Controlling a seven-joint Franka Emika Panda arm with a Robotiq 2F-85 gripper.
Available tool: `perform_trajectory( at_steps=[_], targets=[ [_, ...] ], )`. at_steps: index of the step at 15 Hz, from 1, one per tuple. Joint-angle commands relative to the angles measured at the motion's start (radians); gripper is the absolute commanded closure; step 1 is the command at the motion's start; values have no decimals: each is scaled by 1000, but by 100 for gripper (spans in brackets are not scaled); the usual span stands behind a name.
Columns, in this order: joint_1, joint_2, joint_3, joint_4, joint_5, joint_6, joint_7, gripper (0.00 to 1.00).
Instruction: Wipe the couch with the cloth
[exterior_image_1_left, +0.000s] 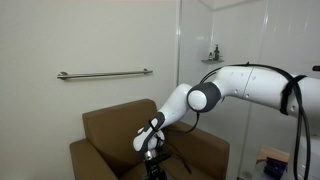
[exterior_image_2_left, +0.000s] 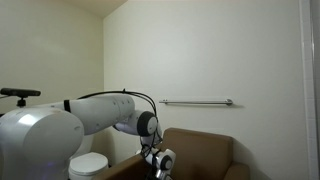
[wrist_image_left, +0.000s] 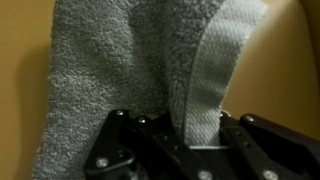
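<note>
The grey cloth (wrist_image_left: 120, 70) fills most of the wrist view, hanging from my gripper (wrist_image_left: 198, 135), whose black fingers are shut on one of its folded edges. Behind it the tan-brown couch (wrist_image_left: 285, 75) shows as blurred upholstery. In both exterior views the white arm reaches down over the couch (exterior_image_1_left: 105, 125) (exterior_image_2_left: 205, 150), with the gripper (exterior_image_1_left: 150, 150) (exterior_image_2_left: 160, 168) low above the seat cushion. The cloth itself is too small to make out in the exterior views.
A metal grab bar (exterior_image_1_left: 105, 74) (exterior_image_2_left: 197, 101) is fixed to the wall behind the couch. A small corner shelf with items (exterior_image_1_left: 212, 56) hangs on the wall. A white toilet (exterior_image_2_left: 88, 165) stands beside the couch. A dark cable hangs by the gripper.
</note>
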Motion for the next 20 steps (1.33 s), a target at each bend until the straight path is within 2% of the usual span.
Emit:
perform_trajectory(
  at_steps=[1, 4, 6, 8, 9, 12, 20],
  targets=[
    [75, 26, 80, 101, 3, -7, -23, 94],
    [146, 34, 134, 142, -11, -13, -26, 94],
    [186, 63, 113, 198, -17, -50, -17, 94],
    [166, 89, 90, 227, -11, -99, -20, 94],
    [153, 43, 76, 141, 2, -81, -26, 94],
    [120, 62, 42, 117, -2, -87, -23, 94],
    [-70, 62, -74, 87, -18, -34, -25, 94]
  ],
)
